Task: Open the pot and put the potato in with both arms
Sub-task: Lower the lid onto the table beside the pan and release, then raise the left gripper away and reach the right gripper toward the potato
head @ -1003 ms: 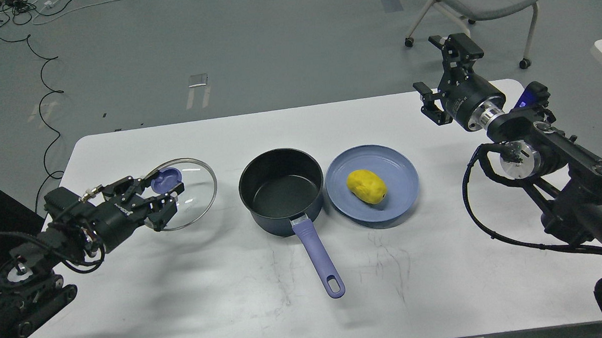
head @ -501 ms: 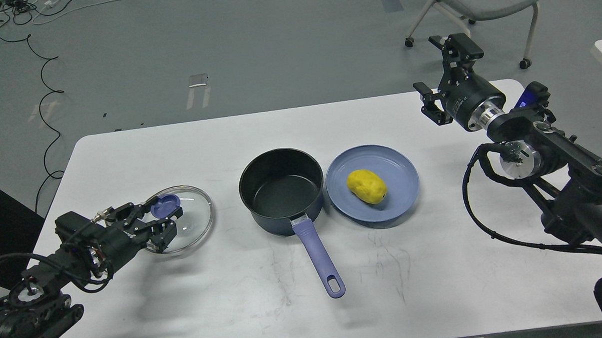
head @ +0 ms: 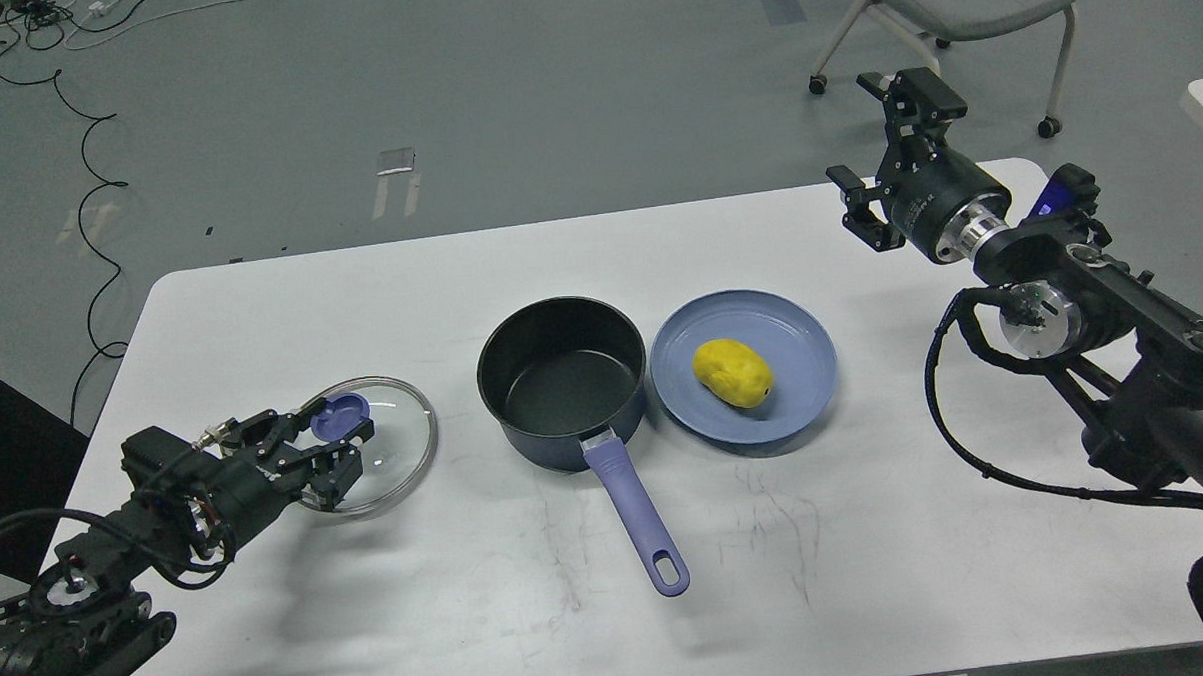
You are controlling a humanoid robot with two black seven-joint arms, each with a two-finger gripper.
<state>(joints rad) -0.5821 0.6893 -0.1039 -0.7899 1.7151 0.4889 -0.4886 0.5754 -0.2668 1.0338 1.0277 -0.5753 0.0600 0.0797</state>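
The dark pot [head: 563,379] stands open at the table's middle, with its purple handle [head: 636,512] pointing toward me. The yellow potato [head: 732,372] lies on a blue plate [head: 803,391] just right of the pot. The glass lid [head: 390,455] with its purple knob [head: 341,415] lies low on the table left of the pot. My left gripper [head: 327,446] is at the knob, and its fingers appear closed on it. My right gripper [head: 880,138] is open and empty, raised above the table's far right corner, well away from the potato.
The white table [head: 868,529] is bare in front of the pot and plate. A grey chair [head: 960,5] stands on the floor behind the far right corner. Cables [head: 84,126] lie on the floor at the far left.
My left gripper has lowered the lid toward me, from raised and tilted down onto the table. The right arm, pot and potato have not moved.
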